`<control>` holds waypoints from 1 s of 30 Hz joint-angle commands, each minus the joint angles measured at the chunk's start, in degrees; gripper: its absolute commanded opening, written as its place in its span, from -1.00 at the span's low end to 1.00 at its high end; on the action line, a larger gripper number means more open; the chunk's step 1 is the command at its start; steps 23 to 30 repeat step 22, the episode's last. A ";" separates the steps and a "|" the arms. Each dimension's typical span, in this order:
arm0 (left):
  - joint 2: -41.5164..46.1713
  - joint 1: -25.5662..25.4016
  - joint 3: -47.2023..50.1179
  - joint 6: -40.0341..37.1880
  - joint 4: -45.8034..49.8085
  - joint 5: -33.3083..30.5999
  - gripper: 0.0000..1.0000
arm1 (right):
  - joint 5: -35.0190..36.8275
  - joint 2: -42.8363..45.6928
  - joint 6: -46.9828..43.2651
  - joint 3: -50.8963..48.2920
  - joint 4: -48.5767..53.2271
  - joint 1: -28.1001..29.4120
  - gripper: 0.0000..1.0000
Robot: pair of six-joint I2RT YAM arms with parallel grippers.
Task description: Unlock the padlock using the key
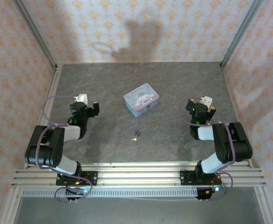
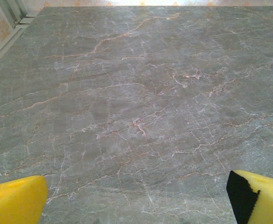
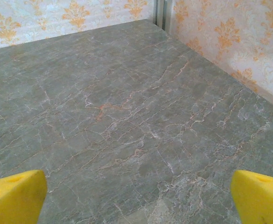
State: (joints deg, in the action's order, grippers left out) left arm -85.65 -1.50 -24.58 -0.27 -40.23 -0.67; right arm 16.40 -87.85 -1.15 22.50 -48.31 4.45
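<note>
In the overhead view the left gripper [image 1: 88, 103] sits at the left middle of the frame, above its folded arm, over the grey marbled table [image 1: 173, 84]. Its wrist camera shows the two yellow fingertips [image 2: 16, 199] in the lower corners of the frame, far apart, with bare stone between them. The jaws stand wide open and grip nothing.

Near the centre of the overhead frame, a little above the middle, lies a pastel blue-and-pink tin [image 1: 141, 99], turned slightly askew. Below the tin, close to the middle of the frame, lies the tiny dark blue padlock [image 1: 136, 131], with the pale key [image 1: 134, 138] just beneath it. They are too small to tell whether they touch. Both lie well apart from either gripper.

At the right middle of the frame is the right gripper [image 1: 201, 104], over the table. In its wrist view its yellow fingertips [image 3: 15, 196] sit in the lower corners, spread wide and holding nothing. Patterned wallpaper [image 3: 229, 37] covers the walls behind.
</note>
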 commanded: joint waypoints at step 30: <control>-0.16 -0.35 -0.03 -0.70 -2.02 -1.70 1.00 | -0.58 0.49 0.77 0.19 0.86 -0.16 0.99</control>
